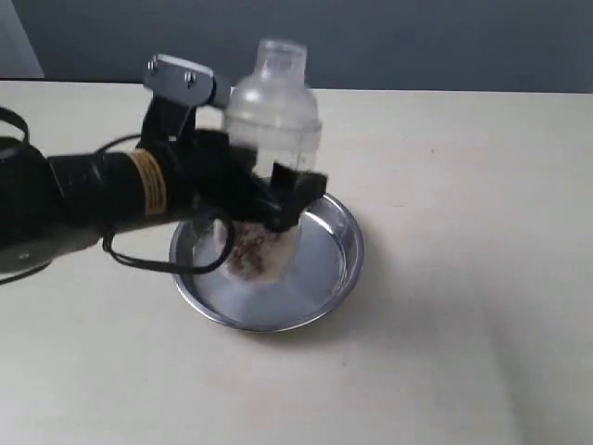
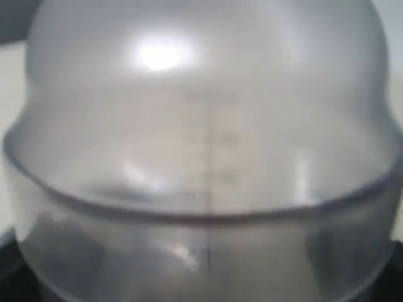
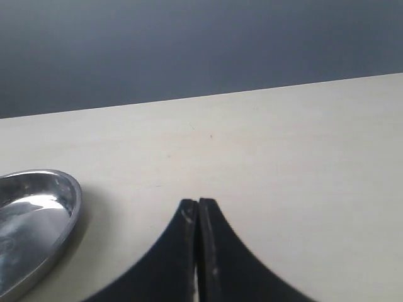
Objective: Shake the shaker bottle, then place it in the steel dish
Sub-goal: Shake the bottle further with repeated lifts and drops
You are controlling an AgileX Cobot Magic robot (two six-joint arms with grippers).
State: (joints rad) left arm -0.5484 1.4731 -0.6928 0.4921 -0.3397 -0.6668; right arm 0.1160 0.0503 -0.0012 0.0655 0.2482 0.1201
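Observation:
The shaker bottle stands upright over the steel dish, its base with brown bits seen against the dish; I cannot tell whether it touches the bottom. My left gripper holds the bottle's clear body, black fingers on either side. In the left wrist view the frosted dome and printed measuring marks of the bottle fill the frame and hide the jaws. My right gripper is shut and holds nothing, above the bare table, with the dish's rim off to one side.
The pale tabletop stretches around the dish, with a dark wall behind it. A cable loops under the left arm next to the dish.

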